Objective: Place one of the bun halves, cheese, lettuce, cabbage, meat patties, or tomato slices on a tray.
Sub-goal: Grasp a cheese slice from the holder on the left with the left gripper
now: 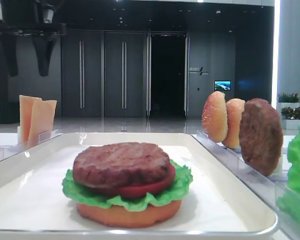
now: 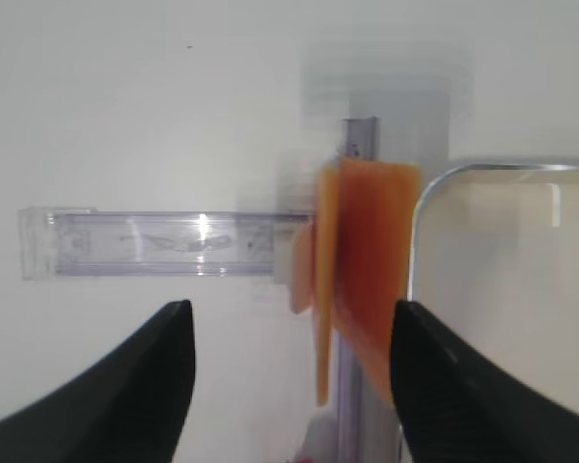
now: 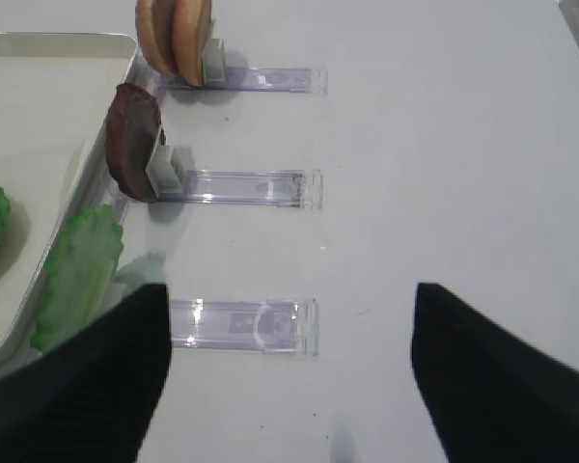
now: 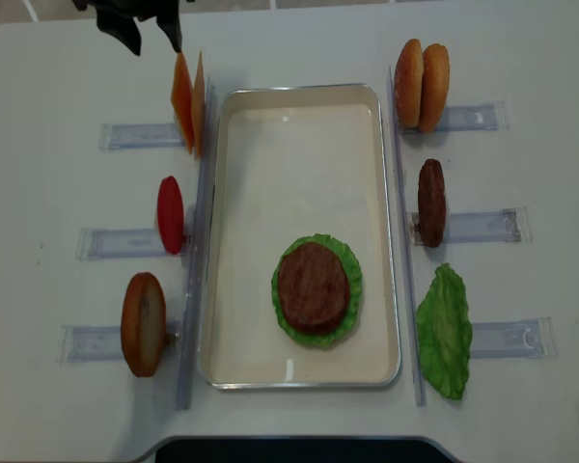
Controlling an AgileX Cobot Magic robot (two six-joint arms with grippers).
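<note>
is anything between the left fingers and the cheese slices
Nothing visible. In the left wrist view the open left gripper hangs over the upright cheese slices, only clear space between them.

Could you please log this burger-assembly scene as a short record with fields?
tray: white tray, centre of table
stack on tray: bun half, lettuce, tomato slice, meat patty on top
left racks: two cheese slices, tomato slice, bun half
right racks: two bun halves, meat patty, lettuce leaf
left gripper: open, above the cheese slices, not touching
right gripper: open, empty, over a clear rack
</note>
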